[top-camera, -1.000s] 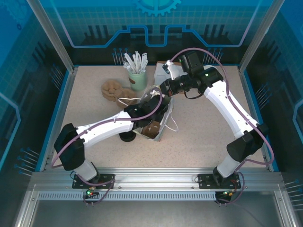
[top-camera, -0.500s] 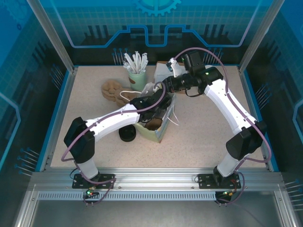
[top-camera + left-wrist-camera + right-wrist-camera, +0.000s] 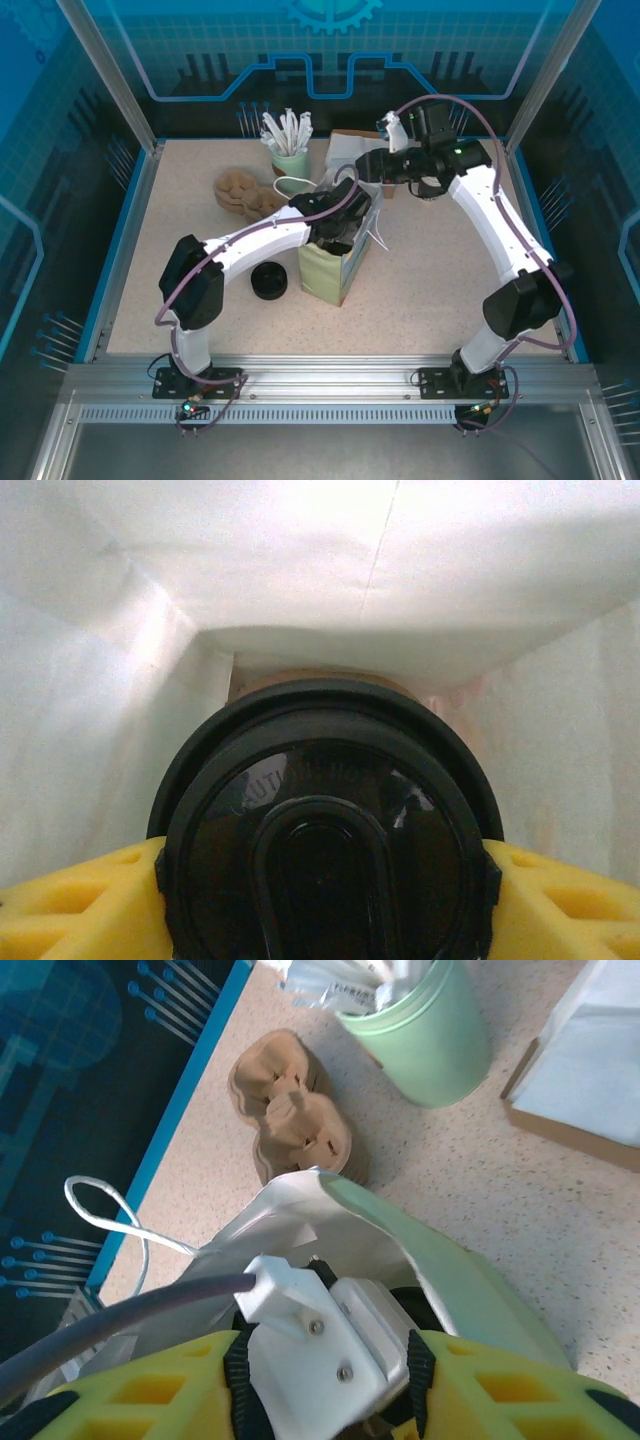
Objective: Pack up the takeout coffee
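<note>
Near edge: a squat stack of black lids (image 3: 268, 281) sits on the table, just left of the standing paper bag (image 3: 330, 272). The left arm reaches in from the near left, and the left gripper (image 3: 322, 868) is down inside the bag mouth.

Its wrist view shows yellow fingers (image 3: 70, 900) clamped on either side of the takeout coffee (image 3: 325, 810), black lid up. White bag walls sit close all round, and a tan strip, probably a pulp cup carrier, shows just past the lid. So the cup is in the bag and gripped. I cannot tell whether it has bottomed out.

My read is that the step in hand is lowering and letting go. To do it well:
- Go straight down with the cup level until it rests in the carrier inside the bag.
- Part the fingers only a little, since the walls are tight.
- Lift out vertically so nothing snags the paper or tips the bag.

The right gripper (image 3: 368, 170) hangs just beyond the bag's far rim. It is part open; I cannot tell whether it touches the paper.

The table (image 3: 450, 280) is speckled beige and matte. Farther back on the left lies a brown pulp cup carrier (image 3: 240, 190). Beyond it stands a pale green cup (image 3: 291, 168) stuffed with white packets. A shallow box of white napkins (image 3: 350, 148) lies at the far edge.

The room has clear walls on aluminium posts, with blue-lit panels behind.
</note>
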You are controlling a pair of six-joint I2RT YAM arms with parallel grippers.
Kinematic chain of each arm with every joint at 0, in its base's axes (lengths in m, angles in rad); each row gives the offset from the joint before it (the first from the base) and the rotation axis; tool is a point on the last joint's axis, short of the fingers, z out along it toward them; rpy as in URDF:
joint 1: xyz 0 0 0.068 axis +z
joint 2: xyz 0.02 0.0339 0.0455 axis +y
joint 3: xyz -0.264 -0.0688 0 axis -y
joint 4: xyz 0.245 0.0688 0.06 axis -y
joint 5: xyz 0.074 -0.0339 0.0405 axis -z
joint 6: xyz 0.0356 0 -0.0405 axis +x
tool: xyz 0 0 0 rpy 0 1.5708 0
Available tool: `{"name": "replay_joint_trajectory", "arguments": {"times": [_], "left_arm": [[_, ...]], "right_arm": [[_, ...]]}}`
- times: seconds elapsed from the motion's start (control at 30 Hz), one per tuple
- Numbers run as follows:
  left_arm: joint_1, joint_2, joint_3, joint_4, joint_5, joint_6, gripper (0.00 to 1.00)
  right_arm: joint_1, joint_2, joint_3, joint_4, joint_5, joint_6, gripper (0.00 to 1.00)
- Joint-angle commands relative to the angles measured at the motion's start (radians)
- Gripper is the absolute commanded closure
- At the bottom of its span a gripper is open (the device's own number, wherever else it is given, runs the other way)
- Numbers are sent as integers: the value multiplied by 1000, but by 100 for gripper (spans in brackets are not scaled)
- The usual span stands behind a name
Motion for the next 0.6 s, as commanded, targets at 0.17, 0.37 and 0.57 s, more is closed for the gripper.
{"name": "replay_joint_trajectory", "arguments": {"times": [0.17,0.37,0.57], "left_arm": [[27,99,148,-153,72,-42,31],[39,157,242,-239,96,-82,31],[45,223,351,-316,98,-100,31]], "right_arm": [[-72,-180,-27,-25,56,61,51],[-128,-311,-176,-24,80,103,50],[-184,-377,-323,13,-10,164,56]]}}
